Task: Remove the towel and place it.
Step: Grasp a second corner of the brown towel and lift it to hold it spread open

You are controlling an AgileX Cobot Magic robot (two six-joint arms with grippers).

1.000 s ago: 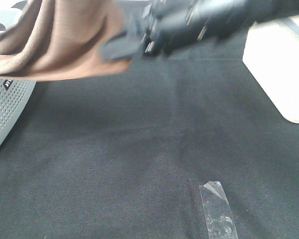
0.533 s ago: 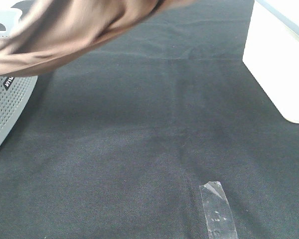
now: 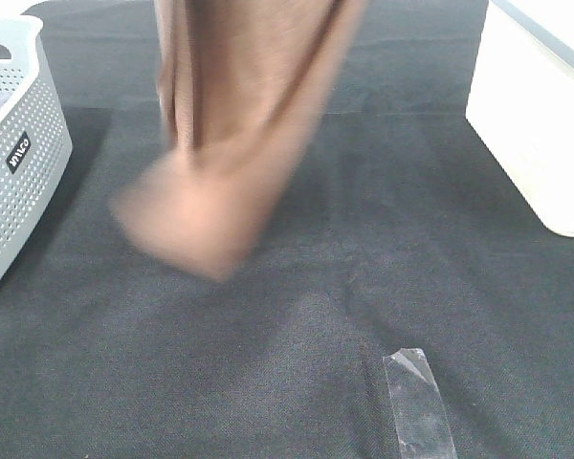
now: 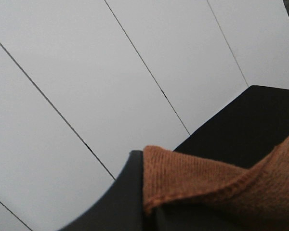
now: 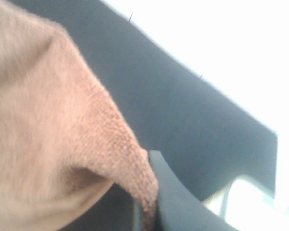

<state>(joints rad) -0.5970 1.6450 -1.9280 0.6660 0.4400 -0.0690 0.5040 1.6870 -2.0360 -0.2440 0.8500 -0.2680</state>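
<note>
Where the bench [image 3: 383, 239] starts on the left, a white basket [image 3: 24, 182] with a holed wall and a small dark label stands at its edge, something pale and unclear lying inside. Just right of it, and apart from it, the towel [image 3: 244, 105] hangs in the air over the black cloth, left of the middle. Its upper part runs out past the top of the high view in long upright folds. Its lower end spreads into a wide brown blur, and I cannot tell whether that end touches the bench. Further right and nearer the front edge, a strip of clear tape [image 3: 418, 406] lies flat on the cloth. At the far right a white box [image 3: 540, 143] sits on the bench, well apart from the towel.

Neither arm shows in the high view. In the left wrist view the left jaws are closed on the towel [image 4: 216, 187]: a stitched hem is folded tight against one dark finger [image 4: 127, 197], with a pale panelled wall behind. In the right wrist view the right jaws grip it too: the plush cloth [image 5: 48, 115] narrows to a pinched corner beside a dark finger [image 5: 180, 204], the black bench beyond
</note>
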